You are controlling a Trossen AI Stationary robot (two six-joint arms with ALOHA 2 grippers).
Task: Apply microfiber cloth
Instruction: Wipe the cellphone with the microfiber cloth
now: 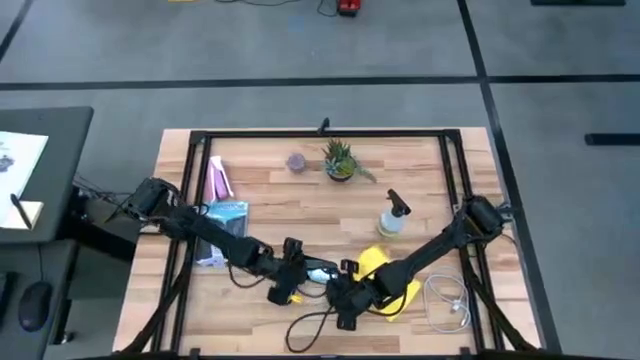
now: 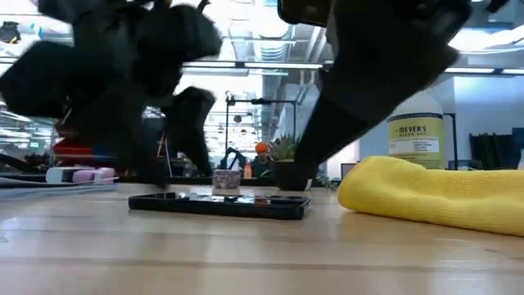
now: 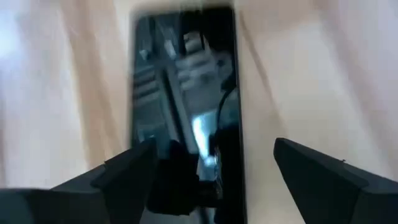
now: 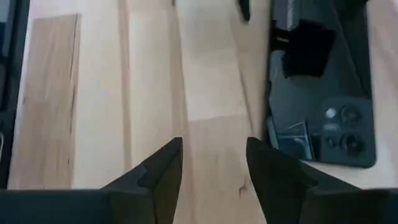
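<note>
Near edge of the wooden table: left gripper, fingers spread wide, over the black smartphone, which lies flat on the wood; right gripper, fingers parted with bare wood between them, just beside the phone's other end. Beside them, under the right arm: microfiber cloth, bright yellow, bunched in a soft heap on the tabletop, held by neither gripper, with a coiled white cable next to it. Farther back: spray bottle, pale blue-and-white packet, pink tube, small potted plant.
</note>
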